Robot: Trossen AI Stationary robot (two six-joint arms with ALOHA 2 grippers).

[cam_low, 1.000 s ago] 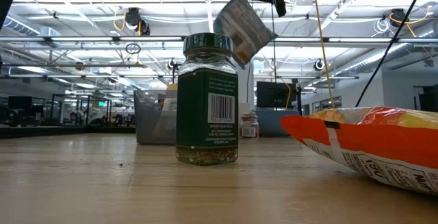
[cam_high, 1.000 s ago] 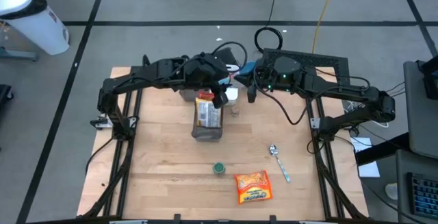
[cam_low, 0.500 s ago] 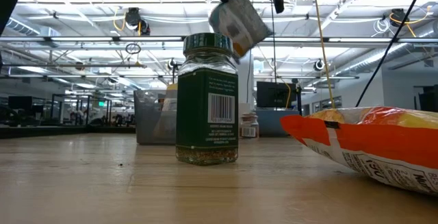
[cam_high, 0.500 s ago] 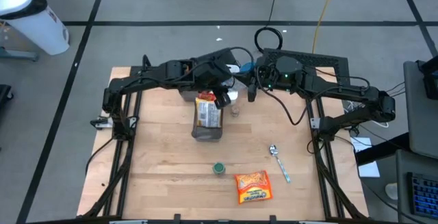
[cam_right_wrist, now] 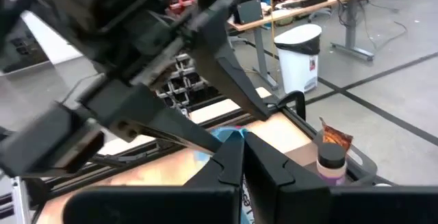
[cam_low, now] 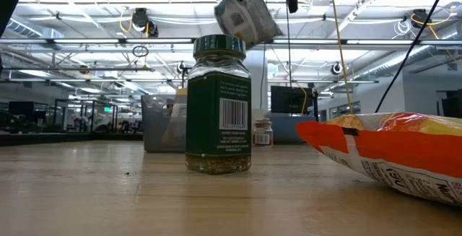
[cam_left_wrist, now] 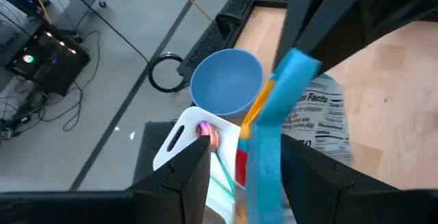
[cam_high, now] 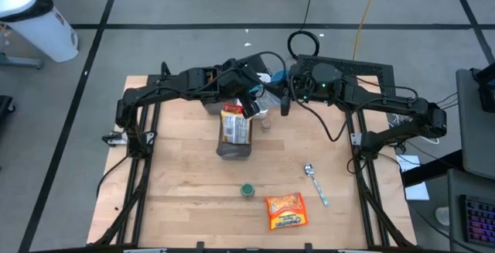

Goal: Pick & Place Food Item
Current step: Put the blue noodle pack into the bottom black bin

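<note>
While you look down from above, you see your left gripper (cam_high: 249,104) at the far middle of the wooden table (cam_high: 178,183), its fingers part open around the top edge of a food packet (cam_high: 236,129). The packet hangs from your right gripper, its body reaching toward the near side over the boards. From table height you see the same packet (cam_low: 245,16) held up in the air, tilted, higher than the lid of the green spice jar (cam_low: 219,105). In the left wrist view you see a blue and orange edge of the packet (cam_left_wrist: 274,125) between the two open dark fingers (cam_left_wrist: 181,176), with printed white wrapping beside it.

Your right gripper (cam_high: 284,103) waits just beside the left one at the far edge, fingers pressed together on the packet; the right wrist view shows its fingers (cam_right_wrist: 229,166) meeting with no gap.

Beyond the left gripper you see a blue bowl (cam_left_wrist: 226,83) and other items in a clear container (cam_high: 213,104) at the far edge of the table.

Toward the near side, the spice jar (cam_high: 247,190) stands upright on the boards. An orange snack bag (cam_high: 285,210) lies flat near it, on the right arm's side, and a spoon (cam_high: 315,183) lies just beyond the bag. None of these three touches another.
</note>
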